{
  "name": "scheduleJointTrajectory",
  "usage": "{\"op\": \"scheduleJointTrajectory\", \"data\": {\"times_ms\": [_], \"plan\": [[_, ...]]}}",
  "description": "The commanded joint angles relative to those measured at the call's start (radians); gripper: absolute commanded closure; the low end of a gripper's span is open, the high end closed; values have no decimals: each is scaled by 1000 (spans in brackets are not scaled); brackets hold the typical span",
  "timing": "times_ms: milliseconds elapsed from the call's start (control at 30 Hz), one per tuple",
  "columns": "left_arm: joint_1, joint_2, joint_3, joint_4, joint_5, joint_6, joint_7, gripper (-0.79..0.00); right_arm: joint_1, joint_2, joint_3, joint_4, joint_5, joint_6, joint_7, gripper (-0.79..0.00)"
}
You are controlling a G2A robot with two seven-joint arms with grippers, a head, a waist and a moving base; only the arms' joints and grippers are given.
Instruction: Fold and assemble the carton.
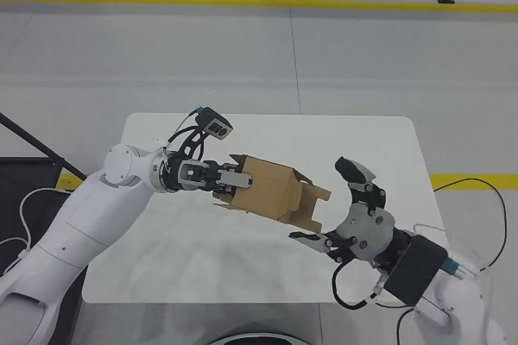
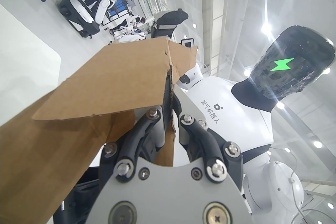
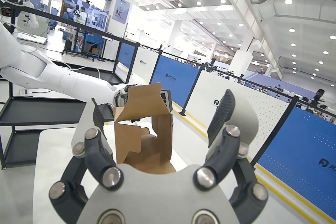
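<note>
A brown cardboard carton (image 1: pixel 268 194), partly opened into a tube with loose flaps, is held above the middle of the white table (image 1: pixel 371 147). My left gripper (image 1: pixel 242 179) is shut on the edge of its left end; in the left wrist view the gripper (image 2: pixel 172 104) pinches a corrugated wall of the carton (image 2: pixel 105 83). My right gripper (image 1: pixel 330 207) stands open at the carton's right end, its fingers spread on either side of the flaps there. In the right wrist view the gripper (image 3: pixel 160 114) is open, and the carton (image 3: pixel 147 130) shows its open end between the fingers.
A black cart (image 3: pixel 39 109) stands beside the table's left edge (image 1: pixel 17 172). A yellow floor line (image 1: pixel 483 181) runs to the table's right. Bare tabletop lies in front of and behind the carton.
</note>
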State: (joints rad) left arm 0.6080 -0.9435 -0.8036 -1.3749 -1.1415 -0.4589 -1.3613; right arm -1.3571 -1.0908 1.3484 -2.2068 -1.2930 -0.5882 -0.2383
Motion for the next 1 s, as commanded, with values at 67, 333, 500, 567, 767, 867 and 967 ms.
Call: {"op": "scheduleJointTrajectory", "data": {"times_ms": [67,333,500,567,767,867,967], "plan": [[0,0,0,0,0,0,0,0,35,-3,-26,12,19,-3,43,-785],[0,0,0,0,0,0,0,0,3,4,29,17,46,-55,69,-785],[0,0,0,0,0,0,0,0,-13,11,53,-6,19,-113,124,-785],[0,0,0,0,0,0,0,0,-16,13,54,-18,7,-120,136,-785],[0,0,0,0,0,0,0,0,-7,16,37,-31,-6,-161,186,-785],[0,0,0,0,0,0,0,0,4,18,20,-27,-5,-198,210,-785],[0,0,0,0,0,0,0,0,13,20,6,-28,-6,-223,232,-785]]}}
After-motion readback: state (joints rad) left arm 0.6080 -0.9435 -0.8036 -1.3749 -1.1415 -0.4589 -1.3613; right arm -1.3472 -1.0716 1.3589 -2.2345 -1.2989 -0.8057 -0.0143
